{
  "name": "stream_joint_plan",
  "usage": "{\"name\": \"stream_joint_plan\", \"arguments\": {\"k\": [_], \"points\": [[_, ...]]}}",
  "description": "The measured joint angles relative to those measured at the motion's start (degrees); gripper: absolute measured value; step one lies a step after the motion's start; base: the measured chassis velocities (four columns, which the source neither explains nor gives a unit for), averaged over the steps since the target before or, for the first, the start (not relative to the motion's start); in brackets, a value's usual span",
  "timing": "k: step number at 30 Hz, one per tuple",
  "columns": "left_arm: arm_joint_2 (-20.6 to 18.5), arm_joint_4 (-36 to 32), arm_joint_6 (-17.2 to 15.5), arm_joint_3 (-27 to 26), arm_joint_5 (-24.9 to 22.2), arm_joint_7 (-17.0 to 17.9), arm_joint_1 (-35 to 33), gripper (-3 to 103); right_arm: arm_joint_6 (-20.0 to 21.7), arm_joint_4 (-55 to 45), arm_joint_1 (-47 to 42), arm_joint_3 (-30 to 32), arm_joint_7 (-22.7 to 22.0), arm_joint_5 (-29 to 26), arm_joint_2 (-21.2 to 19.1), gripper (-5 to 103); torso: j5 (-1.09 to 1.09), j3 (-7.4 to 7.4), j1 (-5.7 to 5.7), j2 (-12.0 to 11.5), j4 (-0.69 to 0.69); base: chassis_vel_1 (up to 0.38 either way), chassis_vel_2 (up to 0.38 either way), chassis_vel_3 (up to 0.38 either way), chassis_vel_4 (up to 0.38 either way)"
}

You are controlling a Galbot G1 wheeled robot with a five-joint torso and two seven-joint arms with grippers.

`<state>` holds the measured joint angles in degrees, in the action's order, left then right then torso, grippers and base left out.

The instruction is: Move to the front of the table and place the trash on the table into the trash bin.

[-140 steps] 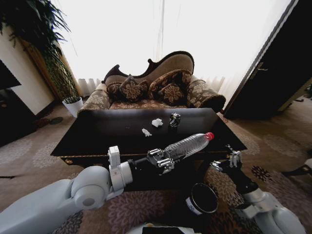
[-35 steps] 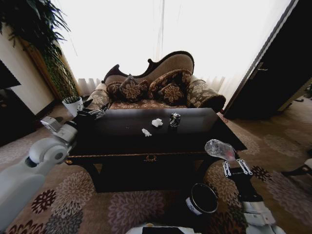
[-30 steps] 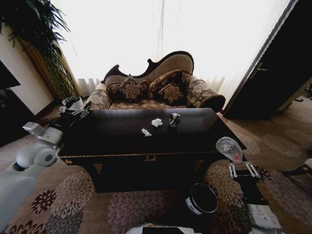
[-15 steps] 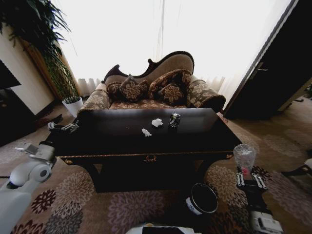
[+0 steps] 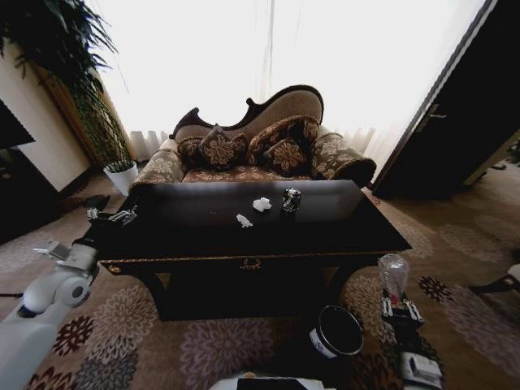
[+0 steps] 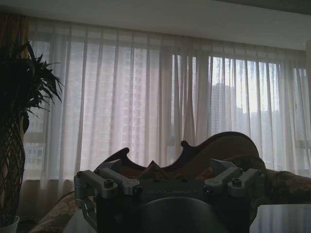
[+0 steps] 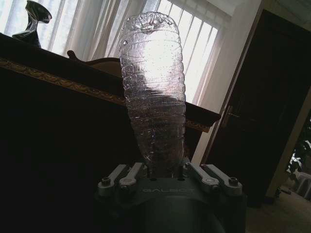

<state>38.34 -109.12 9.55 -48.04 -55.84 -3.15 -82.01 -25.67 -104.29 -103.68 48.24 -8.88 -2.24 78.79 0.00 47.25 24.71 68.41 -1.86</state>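
Clear ribbed plastic fills my right gripper (image 5: pixel 402 309): it is clamped on the neck end of the bottle (image 5: pixel 393 275), which now stands base-up, cap down between my fingers. Moments ago I was carrying it tilted and higher, beside the table's right corner; since then I have brought it lower and upright, off the table (image 5: pixel 244 236), just to the right of the trash bin (image 5: pixel 335 332) on the carpet. I judge it is not yet over the bin's mouth, so a short move inward is needed before I let go. My left gripper (image 5: pixel 114 216) has pulled back to the table's left corner and hangs there idle; it is open and empty. The can (image 5: pixel 291 199) and paper wads (image 5: pixel 261 204) lie on the tabletop, unhandled.
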Motion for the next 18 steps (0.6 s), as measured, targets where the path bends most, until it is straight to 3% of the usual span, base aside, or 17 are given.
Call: {"name": "stream_joint_plan", "arguments": {"k": [7, 10, 18], "points": [[0.0, 0.0, 0.0, 0.0, 0.0, 0.0, 0.1, 100, -4.0, 13.2, 5.0, -3.7, 2.3, 0.3, 2.3, 27, 0.0, 0.0, 0.0, 0.0, 0.0, 0.0, 0.0, 0.0, 0.0], [-0.1, -0.1, -0.1, 0.1, -0.1, 0.1, 0.1, 100, -7.3, 23.8, 10.3, -4.8, 4.1, 1.5, 3.1, 27, 0.01, 0.01, 0.0, 0.0, -0.01, 0.0, 0.0, 0.0, 0.0], [-0.1, -0.1, -0.1, 0.1, -0.1, 0.1, 0.1, 100, -8.0, 37.7, 20.4, -5.0, 5.5, 0.4, 2.8, 27, 0.01, 0.01, 0.0, 0.0, 0.01, 0.0, 0.0, 0.0, 0.0]]}}
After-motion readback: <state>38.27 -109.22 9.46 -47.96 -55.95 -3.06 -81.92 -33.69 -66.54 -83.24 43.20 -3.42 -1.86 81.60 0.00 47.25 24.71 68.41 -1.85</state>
